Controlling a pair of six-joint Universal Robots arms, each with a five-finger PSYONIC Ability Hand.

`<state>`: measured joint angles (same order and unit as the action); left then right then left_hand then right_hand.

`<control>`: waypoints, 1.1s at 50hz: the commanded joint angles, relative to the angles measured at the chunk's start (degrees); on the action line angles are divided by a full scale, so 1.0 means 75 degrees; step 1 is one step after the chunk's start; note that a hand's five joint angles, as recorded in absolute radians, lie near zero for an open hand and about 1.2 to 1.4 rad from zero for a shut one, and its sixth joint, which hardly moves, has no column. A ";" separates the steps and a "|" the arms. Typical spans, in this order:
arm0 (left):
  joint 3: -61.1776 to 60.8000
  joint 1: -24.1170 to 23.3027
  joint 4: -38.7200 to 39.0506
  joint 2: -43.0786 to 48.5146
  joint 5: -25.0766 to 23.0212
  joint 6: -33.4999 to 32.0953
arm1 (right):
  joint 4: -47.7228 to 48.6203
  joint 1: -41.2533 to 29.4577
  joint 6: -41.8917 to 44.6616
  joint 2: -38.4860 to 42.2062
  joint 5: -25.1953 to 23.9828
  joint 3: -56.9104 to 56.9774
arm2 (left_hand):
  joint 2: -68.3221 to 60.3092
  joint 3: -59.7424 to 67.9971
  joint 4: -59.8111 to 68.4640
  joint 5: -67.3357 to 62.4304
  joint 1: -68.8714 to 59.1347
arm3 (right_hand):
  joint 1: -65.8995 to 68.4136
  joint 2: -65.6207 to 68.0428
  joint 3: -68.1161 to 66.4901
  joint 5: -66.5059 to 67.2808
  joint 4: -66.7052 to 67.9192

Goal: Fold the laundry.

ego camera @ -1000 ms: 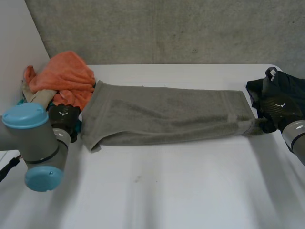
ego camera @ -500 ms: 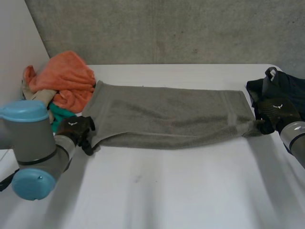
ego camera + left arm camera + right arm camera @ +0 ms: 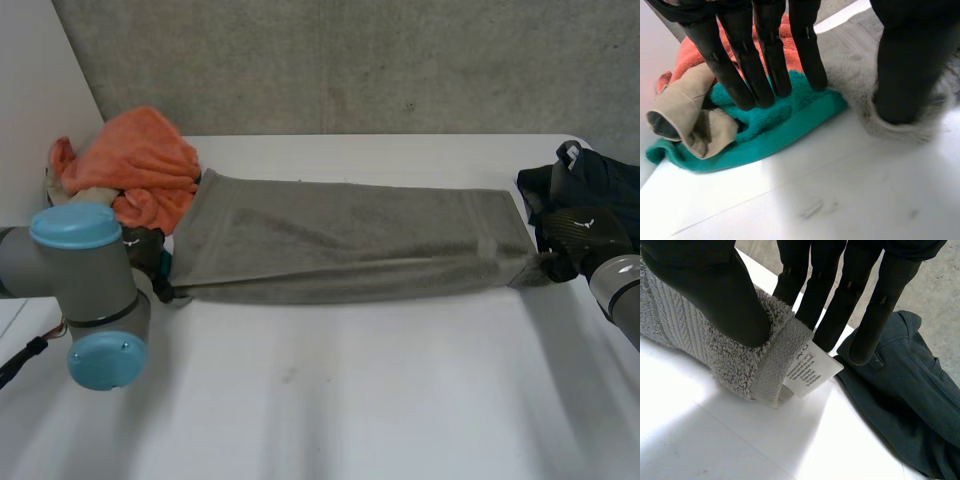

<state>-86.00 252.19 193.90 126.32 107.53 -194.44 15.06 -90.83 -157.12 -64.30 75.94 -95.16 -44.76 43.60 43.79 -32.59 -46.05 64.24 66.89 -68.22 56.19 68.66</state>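
Fingers point(image 3: 815, 295) and thumb of right hand point(image 3: 580, 230) pinch grey towel point(image 3: 340, 245) corner; left hand point(image 3: 770, 50) seemingly pinches opposite corner.

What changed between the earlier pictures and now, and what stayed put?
The left hand moved in to the near left corner of the grey towel; that corner, sagging toward the robot before, is drawn in, and the near edge now runs straight. The right hand stayed pinched on the towel's right end; the orange cloth and dark garment did not move.
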 commanded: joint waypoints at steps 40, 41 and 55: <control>0.0142 -0.0074 -0.1692 -0.1236 -0.2724 -0.4790 | -0.3747 0.0744 0.2881 -0.0122 -0.0073 0.1086 | -0.4699 0.4854 0.4828 -0.4988 -0.4526 | 0.2101 0.1748 -0.1570 0.1841 0.1512; 0.0344 -0.0110 -0.1528 -0.1082 -0.2713 -0.4719 | -0.3499 0.0756 0.2775 -0.0098 -0.0025 0.1086 | -0.4699 0.4854 0.4828 -0.4988 -0.4526 | 0.2101 0.1748 -0.1570 0.1841 0.1512; 0.4197 -0.0660 0.0068 0.1951 -0.2150 -0.4672 | 0.0145 0.0393 0.2036 0.0979 0.0538 0.1285 | -0.4699 0.4854 0.4828 -0.4988 -0.4526 | 0.2101 0.1748 -0.1570 0.1841 0.1512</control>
<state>-64.90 248.81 193.69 132.58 90.09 -228.83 8.39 -86.35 -141.71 -60.82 78.89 -86.39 -68.54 68.13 68.57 -55.14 -67.65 64.24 66.89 -68.23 56.84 68.66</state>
